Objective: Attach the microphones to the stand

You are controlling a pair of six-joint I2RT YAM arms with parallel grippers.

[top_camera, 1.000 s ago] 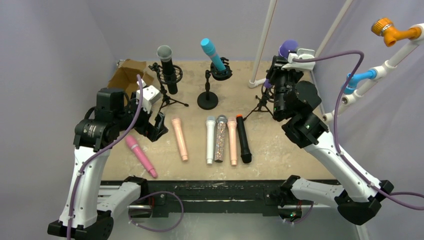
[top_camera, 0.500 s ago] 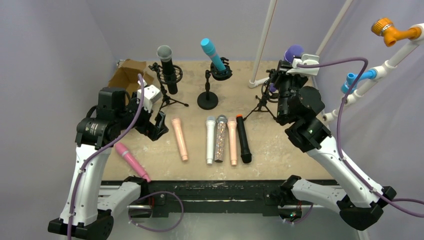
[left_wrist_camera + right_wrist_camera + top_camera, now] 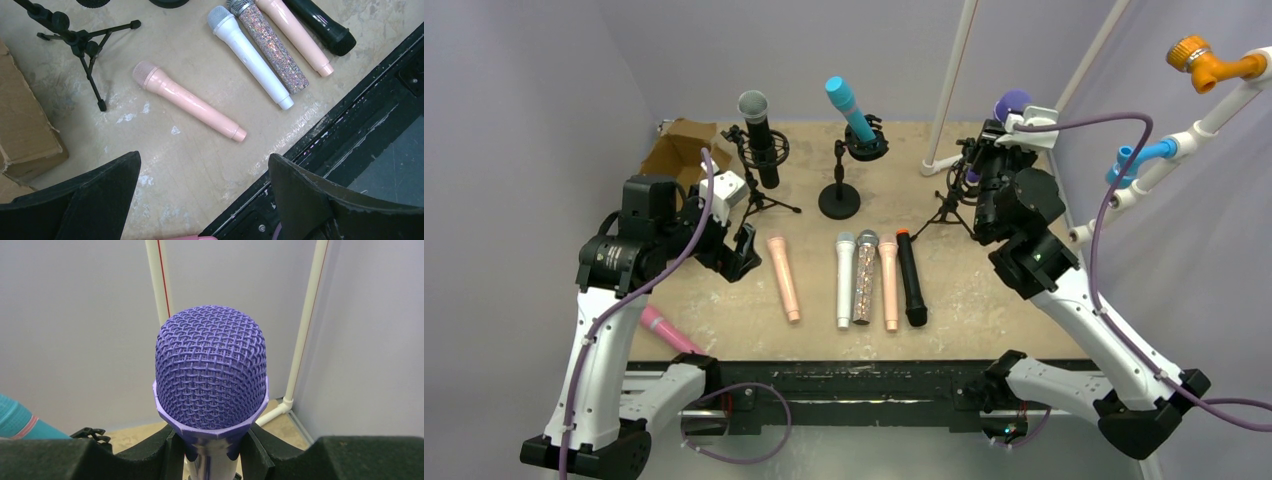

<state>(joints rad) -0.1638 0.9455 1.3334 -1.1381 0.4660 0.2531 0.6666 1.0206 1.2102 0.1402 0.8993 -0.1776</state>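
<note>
My right gripper (image 3: 990,152) is shut on the purple microphone (image 3: 1012,103), held upright over the right tripod stand (image 3: 949,205). The right wrist view shows its grille (image 3: 210,375) just above my gripper (image 3: 212,440). My left gripper (image 3: 742,252) is open and empty; in its wrist view (image 3: 202,165) it hangs above the table. The pink microphone (image 3: 667,332) lies at the near left table edge, partly behind my left arm. A black microphone (image 3: 759,150) and a teal one (image 3: 852,112) sit in stands. Peach (image 3: 783,277), white (image 3: 845,279), glitter (image 3: 864,276), peach (image 3: 889,284) and black (image 3: 911,278) microphones lie flat.
A cardboard box (image 3: 679,150) stands at the back left, next to the left tripod (image 3: 80,42). White pipes (image 3: 951,85) rise at the back right. The black front rail (image 3: 350,100) runs along the table's near edge.
The pink microphone has slid toward the near left, down to the table edge. My right gripper has shifted slightly with the purple microphone. The left gripper has barely moved.
</note>
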